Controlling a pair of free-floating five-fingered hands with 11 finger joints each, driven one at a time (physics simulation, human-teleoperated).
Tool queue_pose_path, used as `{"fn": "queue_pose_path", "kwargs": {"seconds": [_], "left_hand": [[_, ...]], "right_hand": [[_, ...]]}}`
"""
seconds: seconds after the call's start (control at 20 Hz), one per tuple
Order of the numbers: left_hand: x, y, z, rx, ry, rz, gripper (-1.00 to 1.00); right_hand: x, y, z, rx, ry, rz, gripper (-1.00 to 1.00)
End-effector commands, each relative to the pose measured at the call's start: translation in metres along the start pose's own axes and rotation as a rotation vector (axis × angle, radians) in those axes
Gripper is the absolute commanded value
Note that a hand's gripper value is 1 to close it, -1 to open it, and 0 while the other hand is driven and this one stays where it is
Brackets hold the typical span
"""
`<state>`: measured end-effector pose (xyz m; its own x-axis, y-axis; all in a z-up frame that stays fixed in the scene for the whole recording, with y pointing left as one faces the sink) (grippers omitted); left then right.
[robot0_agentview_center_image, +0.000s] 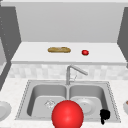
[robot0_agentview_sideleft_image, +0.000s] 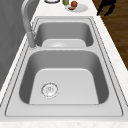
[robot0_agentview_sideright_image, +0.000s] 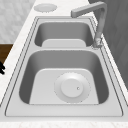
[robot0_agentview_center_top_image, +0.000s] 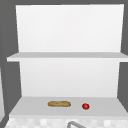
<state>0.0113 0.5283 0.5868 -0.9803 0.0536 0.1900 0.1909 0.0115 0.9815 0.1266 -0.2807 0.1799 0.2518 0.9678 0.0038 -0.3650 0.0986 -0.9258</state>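
Left of the right hand's (robot0_agentview_center_image: 105, 116) fingers: plate (robot0_agentview_center_image: 85, 105) in the sink (robot0_agentview_center_image: 113, 100), red ball (robot0_agentview_center_image: 67, 115) in front. Seemingly an approach step; finger spread impossible to tell. Probably calls for reaching leftward and down.

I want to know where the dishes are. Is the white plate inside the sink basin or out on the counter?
Inside. The white plate lies flat on the bottom of the sink's right basin, near the right hand.

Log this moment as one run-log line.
right hand: at front rim of sink, right basin, fingers curled, holding nothing | plate: in right basin | shelf: bread loaf, tomato
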Motion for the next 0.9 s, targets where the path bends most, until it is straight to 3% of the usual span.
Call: {"fn": "queue_pose_path", "kwargs": {"seconds": [0.0,0.4,0.6,0.85], "left_hand": [[0.013,0.018,-0.017,-0.033,0.012,0.016,-1.00],[0.051,0.050,-0.050,-0.032,0.031,0.005,-1.00],[0.064,0.055,-0.066,-0.050,0.035,-0.088,-1.00],[0.055,0.054,-0.080,-0.064,0.068,-0.093,-1.00]], "right_hand": [[0.000,0.000,0.000,0.000,0.000,0.000,0.00],[0.000,0.000,0.000,0.000,0.000,0.000,0.00],[0.000,0.000,0.000,0.000,0.000,0.000,0.00],[0.000,0.000,0.000,0.000,0.000,0.000,0.00]]}}
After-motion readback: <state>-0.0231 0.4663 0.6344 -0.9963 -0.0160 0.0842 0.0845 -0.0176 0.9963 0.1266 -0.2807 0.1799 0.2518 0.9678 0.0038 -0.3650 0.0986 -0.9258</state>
